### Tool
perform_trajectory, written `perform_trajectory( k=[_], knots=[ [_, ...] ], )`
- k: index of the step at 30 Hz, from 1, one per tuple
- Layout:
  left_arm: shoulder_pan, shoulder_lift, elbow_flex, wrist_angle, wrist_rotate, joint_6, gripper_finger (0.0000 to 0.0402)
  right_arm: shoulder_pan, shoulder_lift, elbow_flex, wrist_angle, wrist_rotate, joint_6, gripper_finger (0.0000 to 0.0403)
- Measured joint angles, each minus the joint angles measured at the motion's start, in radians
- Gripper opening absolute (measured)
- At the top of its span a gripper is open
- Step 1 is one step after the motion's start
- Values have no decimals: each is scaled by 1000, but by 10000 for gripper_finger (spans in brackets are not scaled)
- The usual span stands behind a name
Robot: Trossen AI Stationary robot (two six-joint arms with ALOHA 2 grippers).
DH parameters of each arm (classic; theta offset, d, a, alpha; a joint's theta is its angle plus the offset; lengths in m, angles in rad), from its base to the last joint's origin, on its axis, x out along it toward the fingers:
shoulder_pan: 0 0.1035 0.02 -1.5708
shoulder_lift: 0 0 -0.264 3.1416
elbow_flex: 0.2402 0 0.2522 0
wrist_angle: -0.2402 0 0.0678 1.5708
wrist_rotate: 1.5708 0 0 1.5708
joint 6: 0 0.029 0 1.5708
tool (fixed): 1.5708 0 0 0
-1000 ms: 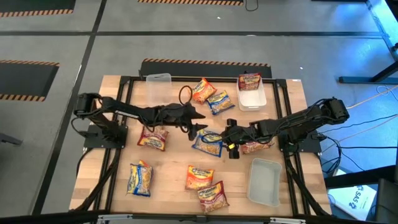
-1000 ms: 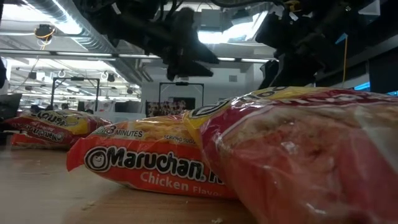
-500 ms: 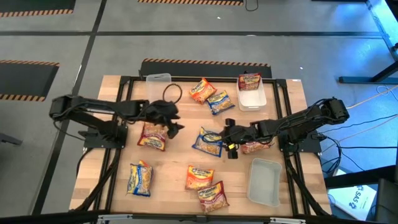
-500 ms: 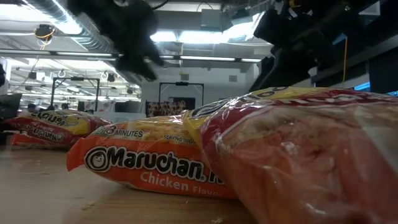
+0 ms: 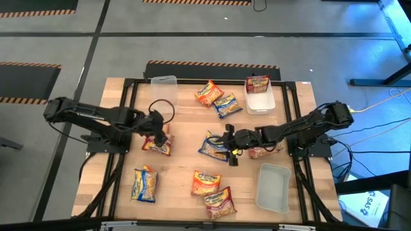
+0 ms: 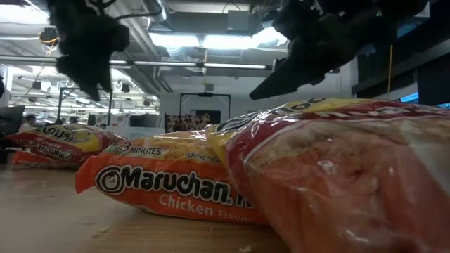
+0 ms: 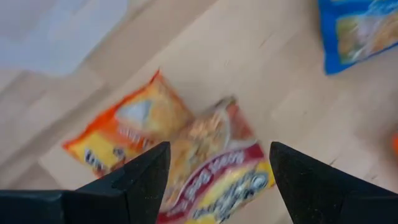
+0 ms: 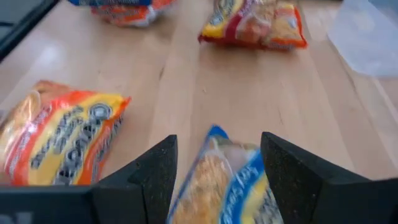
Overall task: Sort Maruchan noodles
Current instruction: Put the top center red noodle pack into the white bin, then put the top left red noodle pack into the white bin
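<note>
I have the left gripper [image 5: 158,136] over the red packet [image 5: 156,145] at nine o'clock on the bench [image 5: 180,173], fingers spread to straddle it. The right gripper [image 5: 229,142] hangs, fingers spread, above the blue packet [image 5: 213,147] at centre, ready to pinch.

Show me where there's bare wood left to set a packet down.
Bare wood lies along the wooden table's middle, between the red packet under the left end effector and the blue packet under the right end effector, and near the empty clear plastic tub. Crowded: the front-centre orange and red packets.
</note>
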Motion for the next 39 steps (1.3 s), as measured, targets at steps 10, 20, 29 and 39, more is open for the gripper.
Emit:
perform_trajectory(
  k=[10, 20, 29, 39],
  knots=[
    [-93, -162, -213, -1, 54, -271, 269, 0, 184, 117, 116, -2, -126, 218],
    [-104, -255, -305, 80, 44, -326, 269, -70, 385, 310, 104, -99, -213, 218],
    [-104, -248, -392, 128, 45, -325, 269, -132, 566, 483, 93, -169, -213, 217],
    [-104, -247, -392, 327, 77, -195, 269, -145, 671, 617, 97, -136, -207, 217]
  ],
)
